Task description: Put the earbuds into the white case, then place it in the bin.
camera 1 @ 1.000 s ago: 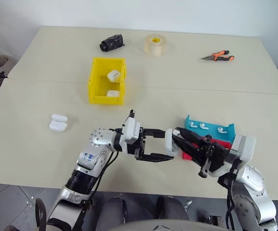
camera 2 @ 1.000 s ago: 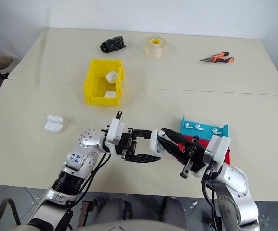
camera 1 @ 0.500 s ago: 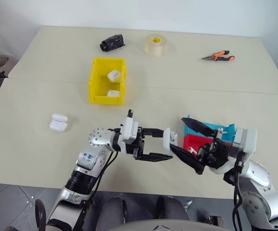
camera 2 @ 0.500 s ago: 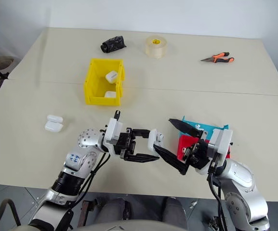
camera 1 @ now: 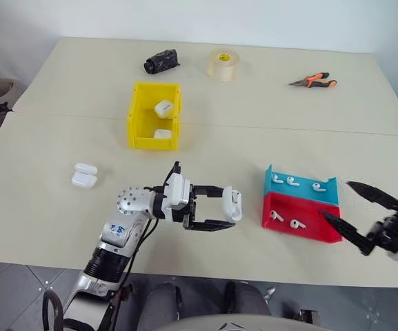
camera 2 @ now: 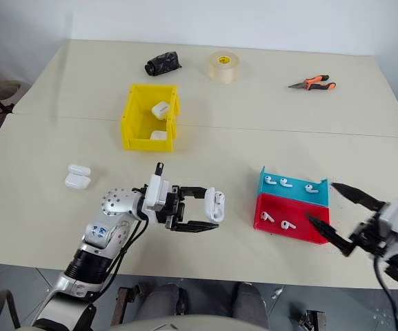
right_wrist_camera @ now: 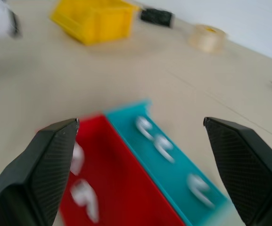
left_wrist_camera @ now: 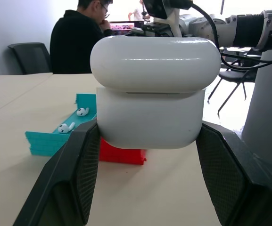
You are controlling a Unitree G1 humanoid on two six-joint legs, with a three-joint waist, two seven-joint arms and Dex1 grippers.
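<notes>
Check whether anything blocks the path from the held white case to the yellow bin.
Nothing visible does. The left gripper holds the white case above bare table; the yellow bin lies beyond, with two other cases already inside.

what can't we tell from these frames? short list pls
- Inside of the open glossy white plastic case, left wrist view: it faces away from that camera.
- Tiny white earbuds in the red angled tray, right wrist view: motion blur smears their shape.
- Two white items in the small yellow plastic bin, head views: too small to identify.
</notes>
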